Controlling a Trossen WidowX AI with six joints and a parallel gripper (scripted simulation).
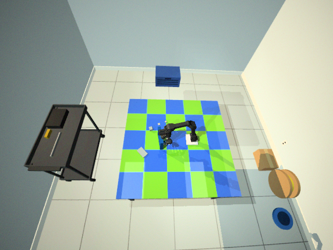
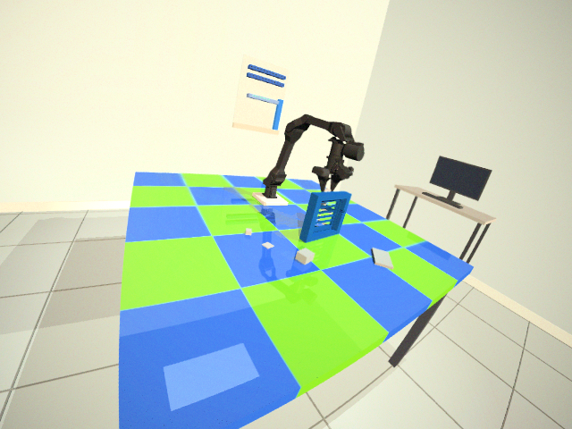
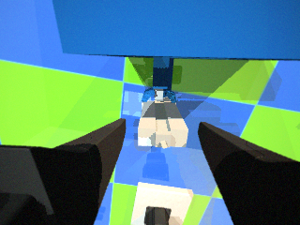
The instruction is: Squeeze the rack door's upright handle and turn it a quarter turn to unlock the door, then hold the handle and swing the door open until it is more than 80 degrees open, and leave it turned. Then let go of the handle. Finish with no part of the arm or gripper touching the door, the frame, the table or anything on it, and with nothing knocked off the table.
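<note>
The handle (image 3: 161, 131) shows as a pale block in the wrist view, between and apparently beyond the fingertips of the gripper (image 1: 166, 137) (image 2: 327, 189) (image 3: 161, 125). The gripper is partly open, holding nothing; contact with the handle cannot be told. The blue frame (image 1: 161, 146) (image 2: 308, 222) (image 3: 178, 28) stands upright just beside the fingers, and the door (image 2: 325, 216) within it looks shut.

The approach seems nearly done. Squeezing, the quarter turn, the swing past 80 degrees, letting go and backing off all appear to remain.

Farther from the gripper, beyond the frame, lies a slab (image 1: 142, 151) (image 2: 382, 257); a cube (image 1: 151, 128) (image 2: 305, 256) rests off past one frame end. No brand or label can be read; the wall poster (image 2: 240, 111) shows blue bars, no legible writing.
</note>
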